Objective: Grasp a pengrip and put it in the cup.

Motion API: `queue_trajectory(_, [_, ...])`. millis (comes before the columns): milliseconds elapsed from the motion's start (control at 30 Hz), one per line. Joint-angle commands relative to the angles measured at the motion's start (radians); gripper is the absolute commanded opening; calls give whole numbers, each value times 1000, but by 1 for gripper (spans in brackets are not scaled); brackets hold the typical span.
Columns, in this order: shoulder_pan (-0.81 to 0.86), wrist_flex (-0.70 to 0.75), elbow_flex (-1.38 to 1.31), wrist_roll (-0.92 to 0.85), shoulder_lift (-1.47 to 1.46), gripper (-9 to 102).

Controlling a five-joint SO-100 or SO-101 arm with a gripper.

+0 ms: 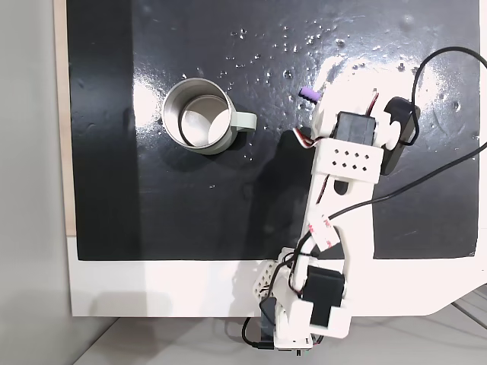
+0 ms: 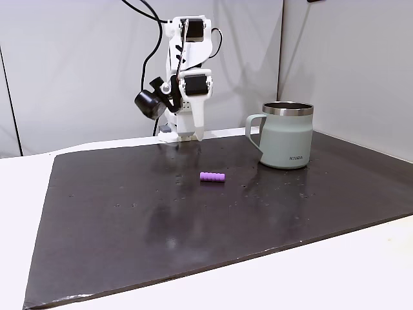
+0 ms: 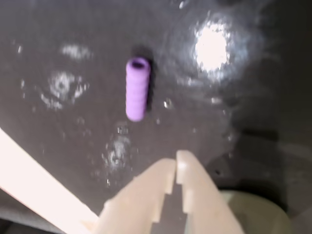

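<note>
- Black matting (image 2: 129, 219) covers most of the white desk (image 2: 361, 271), grey walls behind.
- We see the pengrip (image 2: 213, 177) lying flat mid-mat, well apart from the cup (image 2: 285, 137), which stands upright nearer the mat's right edge in this fixed view.
- Our gripper (image 3: 176, 168) hangs empty, jaws pressed together, just short of the pengrip (image 3: 136, 90).
- We judge the approach is under way; next we must spread the jaws and descend.
- Open mat lies between pengrip and cup, so carrying looks unobstructed.
</note>
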Motion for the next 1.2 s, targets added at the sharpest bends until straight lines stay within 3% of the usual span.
queue_trajectory(0, [35, 12, -153, 6, -115, 0])
queue_trajectory(133, [51, 2, -233, -29, -222, 2])
queue_trajectory(267, [49, 2, -322, -83, -291, 13])
queue_trajectory(500, [3, 49, -397, -144, -351, 22])
queue_trajectory(1167, [-61, -60, -345, -138, -403, 25])
